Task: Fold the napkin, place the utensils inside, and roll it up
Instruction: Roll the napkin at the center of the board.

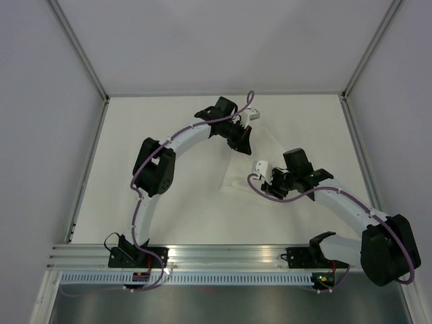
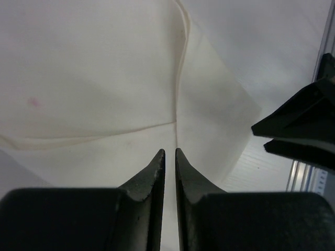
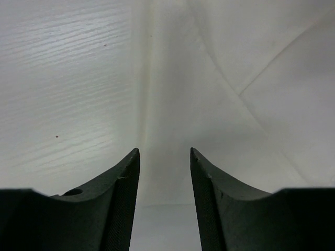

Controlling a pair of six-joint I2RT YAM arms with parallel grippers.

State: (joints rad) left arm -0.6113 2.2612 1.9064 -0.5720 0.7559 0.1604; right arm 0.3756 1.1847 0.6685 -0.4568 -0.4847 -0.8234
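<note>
The white napkin (image 1: pixel 246 172) lies partly folded in the middle of the table, faint against the white top. My left gripper (image 1: pixel 241 143) is at its far side. In the left wrist view the jaws of this gripper (image 2: pixel 170 151) stand a hair apart, empty above the napkin (image 2: pixel 104 78), whose folded edge runs straight up from the fingertips. My right gripper (image 1: pixel 271 187) hovers over the napkin's near right part. The right wrist view shows that gripper (image 3: pixel 165 150) open and holding nothing, with the napkin (image 3: pixel 209 104) and its left edge below. The utensils are out of view.
The white table (image 1: pixel 169 216) is boxed in by pale walls with metal posts at the back corners. An aluminium rail (image 1: pixel 223 253) carrying both arm bases runs along the near edge. Part of the right arm (image 2: pixel 303 120) shows dark at the right of the left wrist view.
</note>
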